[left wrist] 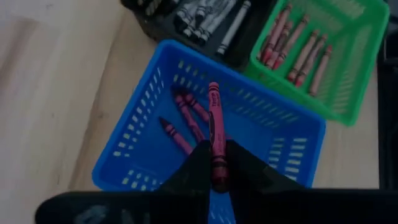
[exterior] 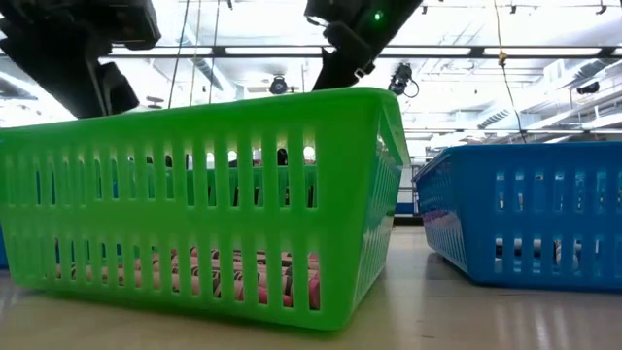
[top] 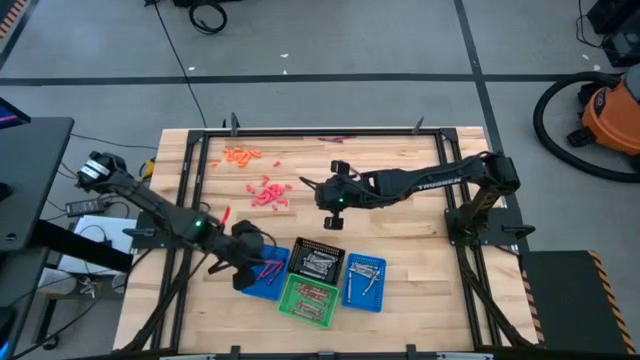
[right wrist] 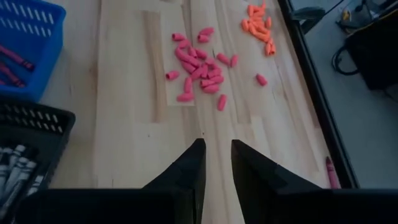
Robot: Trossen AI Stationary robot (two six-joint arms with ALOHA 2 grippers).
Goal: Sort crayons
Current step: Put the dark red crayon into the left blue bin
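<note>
The left end effector (left wrist: 214, 163) is hovering over the nearest blue basket (left wrist: 298, 124), its two fingers pinching a maroon crayon (left wrist: 214, 130) by its lower end. In the left wrist view the crayon's long axis is running straight out from the fingers toward twelve o'clock, tip forward, with most of its length sticking out over the basket's floor. Directly beneath it three more maroon crayons (left wrist: 186, 121) are lying flat in the basket, angled toward roughly eleven o'clock. So the drop spot lies straight below the held crayon — the coming release looks to need little more than letting go, since the crayon is already inside the rim's outline.

In the high view this basket (top: 268, 277) is sitting at about nine o'clock from the black basket (top: 317, 262), with the green basket (top: 308, 298) at six o'clock from the black one.

The right end effector (right wrist: 216, 163) is waiting over bare table (right wrist: 124, 118), fingers slightly spread and holding nothing — a loose maroon crayon (right wrist: 332, 173) is lying at its three o'clock by the table's edge, so the right arm is the nearer one to it.
</note>
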